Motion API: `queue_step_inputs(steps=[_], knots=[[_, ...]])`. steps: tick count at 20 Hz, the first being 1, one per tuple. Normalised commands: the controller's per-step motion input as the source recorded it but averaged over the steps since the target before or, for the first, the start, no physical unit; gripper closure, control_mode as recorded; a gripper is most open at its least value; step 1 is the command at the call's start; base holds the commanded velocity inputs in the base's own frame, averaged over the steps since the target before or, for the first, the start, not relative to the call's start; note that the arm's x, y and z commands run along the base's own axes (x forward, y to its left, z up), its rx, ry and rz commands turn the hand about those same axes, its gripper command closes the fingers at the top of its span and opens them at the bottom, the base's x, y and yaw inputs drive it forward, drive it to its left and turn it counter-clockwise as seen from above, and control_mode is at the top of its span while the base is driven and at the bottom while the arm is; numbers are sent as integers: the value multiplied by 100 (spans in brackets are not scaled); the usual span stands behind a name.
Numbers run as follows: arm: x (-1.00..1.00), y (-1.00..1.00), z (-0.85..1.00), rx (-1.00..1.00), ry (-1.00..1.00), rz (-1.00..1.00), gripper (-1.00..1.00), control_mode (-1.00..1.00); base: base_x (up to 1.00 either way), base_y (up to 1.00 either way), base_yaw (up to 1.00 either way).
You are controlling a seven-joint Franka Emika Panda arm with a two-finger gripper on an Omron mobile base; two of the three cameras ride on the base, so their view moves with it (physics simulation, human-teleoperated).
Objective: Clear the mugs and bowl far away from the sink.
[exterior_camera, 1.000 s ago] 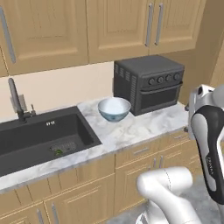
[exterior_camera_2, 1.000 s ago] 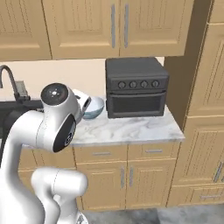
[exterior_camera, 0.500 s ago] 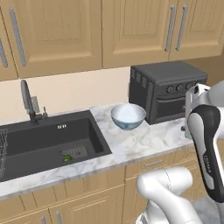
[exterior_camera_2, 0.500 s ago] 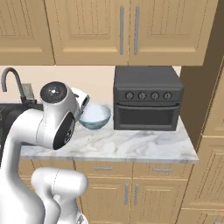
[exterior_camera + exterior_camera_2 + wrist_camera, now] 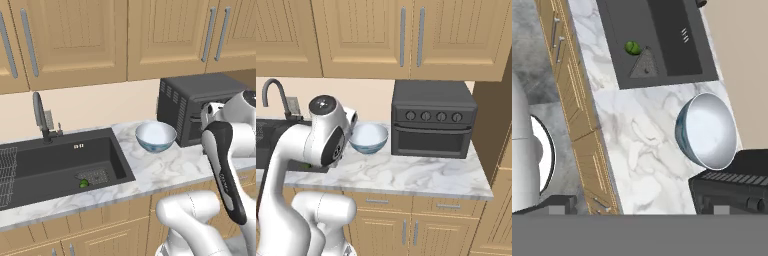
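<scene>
Bowl [image 5: 155,136] sits on marble tabletop [image 5: 170,167] between sink [image 5: 60,165] and toaster oven [image 5: 200,107], near the sink: not cleared. Pincer spread wide, holding nothing. No mug sighted.

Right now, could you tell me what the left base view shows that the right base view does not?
Left base view alone: the sink's drain and a clear view of the basin floor around it. Right base view alone: the toaster oven's front with its four knobs. Both share the bowl on the marble counter, the faucet and the cabinets.
</scene>
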Motion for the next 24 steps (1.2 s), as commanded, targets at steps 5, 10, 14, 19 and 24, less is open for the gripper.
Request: queue_step_inputs(steps=[5, 10, 14, 19, 24], knots=[[74, 50, -23, -13, 2, 8, -100, -100, 0, 0, 0], [61, 96, -17, -17, 1, -19, -100, -100, 0, 0, 0], [100, 11, -11, 0, 12, -9, -100, -100, 0, 0, 0], [92, 14, -31, 0, 6, -23, -100, -100, 0, 0, 0], [59, 31, -41, 0, 9, -23, -100, -100, 0, 0, 0]])
